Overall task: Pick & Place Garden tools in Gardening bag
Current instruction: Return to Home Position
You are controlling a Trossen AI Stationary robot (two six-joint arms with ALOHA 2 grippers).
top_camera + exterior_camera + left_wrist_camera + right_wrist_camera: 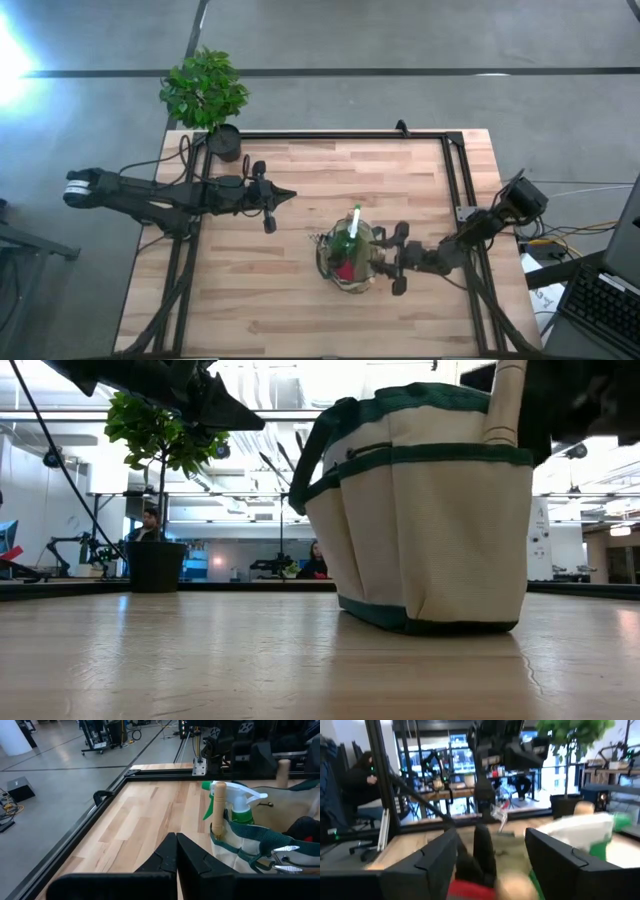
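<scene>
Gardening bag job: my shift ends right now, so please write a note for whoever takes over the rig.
Hands: left hand shut and empty, above the table, left of the gardening bag. The right hand is open at the bag's right rim.
In the bag: spray bottle, red glove, wooden-handled tool.
Done: no tool shows outside the bag in the high view.
Left: bring both arms back home.
</scene>
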